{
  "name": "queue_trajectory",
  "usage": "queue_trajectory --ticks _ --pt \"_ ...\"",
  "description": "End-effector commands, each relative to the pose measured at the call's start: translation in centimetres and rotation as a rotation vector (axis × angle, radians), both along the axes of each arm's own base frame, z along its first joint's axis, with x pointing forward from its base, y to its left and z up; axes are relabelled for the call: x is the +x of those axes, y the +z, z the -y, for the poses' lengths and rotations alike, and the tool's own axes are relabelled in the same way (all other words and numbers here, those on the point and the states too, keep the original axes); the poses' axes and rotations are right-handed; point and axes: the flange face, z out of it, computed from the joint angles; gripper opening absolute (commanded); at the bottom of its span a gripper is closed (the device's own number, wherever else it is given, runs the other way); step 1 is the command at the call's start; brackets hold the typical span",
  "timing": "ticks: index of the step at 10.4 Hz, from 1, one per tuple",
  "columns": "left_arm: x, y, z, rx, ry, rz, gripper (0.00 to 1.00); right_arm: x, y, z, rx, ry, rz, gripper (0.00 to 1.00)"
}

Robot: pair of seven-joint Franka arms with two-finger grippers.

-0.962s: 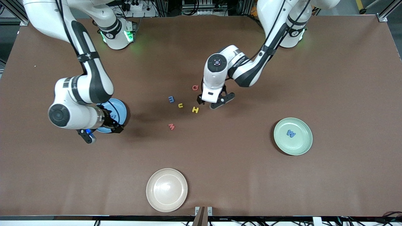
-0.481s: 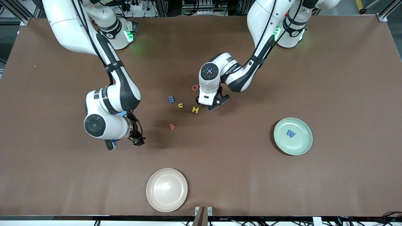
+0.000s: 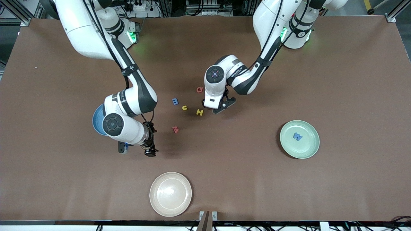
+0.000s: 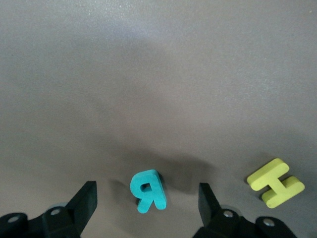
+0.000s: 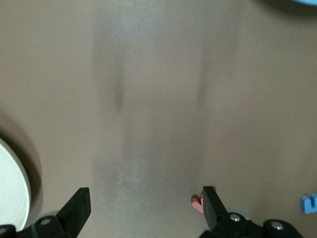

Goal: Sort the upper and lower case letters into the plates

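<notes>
While the front view sets things out, note the blue plate (image 3: 96,120) at approx 9 o'clock of the letter cluster, mostly hidden under the right arm, and the mint plate (image 3: 299,139) at approx 4 o'clock, holding a blue W (image 3: 297,136). Loose on the worktop (image 3: 353,80): red Q (image 3: 199,89), blue m (image 3: 175,101), yellow u (image 3: 184,107), yellow H (image 3: 199,112), red m (image 3: 175,129). Cream plate (image 3: 170,193) sits at 6 o'clock, not part of the sort. Left gripper (image 3: 218,107) is low beside H, at its 3 o'clock. Right gripper (image 3: 151,149) is over bare worktop at approx 7 o'clock of red m.

Left wrist view: jaws wide apart, nothing held, straddling a teal R (image 4: 147,191) that lies flat w/ H (image 4: 276,182) off to one side. R looks like light foam, slightly squashy, prob. not fragile or slippery; a grip across its side edges, low & centred, should suit. Being so light it may skid if nudged.

Right wrist view: jaws open, empty; a red letter (image 5: 197,202) peeks by one finger, a blue one (image 5: 309,203) at frame edge.
</notes>
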Motion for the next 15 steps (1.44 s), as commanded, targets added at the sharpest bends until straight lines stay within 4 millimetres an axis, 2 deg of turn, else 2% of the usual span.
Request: queue_trajectory --ticks 1,2,3,4,5,7,8,9,11,12,14,15 --pt "-0.1 -0.7 -0.1 -0.006 -0.008 -0.006 0.81 0.4 -0.4 -0.8 0.016 0.109 0.016 1.0" --pt "-0.1 -0.9 0.0 -0.009 -0.007 -0.004 0.73 0.0 -0.5 -1.5 0.032 0.237 0.026 1.0" --pt "-0.1 -1.1 -0.1 -0.01 -0.007 -0.004 0.59 -0.1 -0.5 -1.8 0.042 0.356 0.039 1.0" --pt "-0.1 -1.1 0.0 -0.011 -0.007 -0.003 0.36 -0.4 -0.6 -2.1 0.052 0.491 0.047 1.0" --pt "0.1 -0.7 0.0 -0.015 -0.004 0.0 0.0 -0.5 -0.6 -2.3 0.063 0.626 0.065 1.0" --pt "1.5 0.0 -1.0 -0.027 -0.007 0.005 0.0 -1.0 -0.9 -2.8 0.079 0.941 0.092 1.0" --pt "2.6 1.3 -1.9 -0.029 -0.01 0.021 0.0 -1.2 -1.3 -2.8 0.092 1.102 0.106 1.0" --pt "4.6 3.3 -3.6 -0.03 -0.004 0.032 0.0 -1.5 -1.7 -2.8 0.098 1.201 0.109 1.0" --pt "8.3 7.7 -8.4 -0.025 -0.045 0.033 0.0 -3.0 -2.7 -4.3 0.028 1.36 0.075 1.0" --pt "9.9 8.8 -11.0 -0.018 -0.08 0.02 0.0 -3.5 -3.0 -5.0 -0.017 1.445 0.061 1.0" --pt "13.0 10.1 -16.5 0.006 -0.146 0.021 0.0 -4.7 -3.2 -7.2 -0.026 1.58 0.069 1.0" --pt "14.6 9.7 -20.2 0.011 -0.171 0.014 0.0 -5.1 -3.0 -8.1 -0.02 1.649 0.074 1.0"
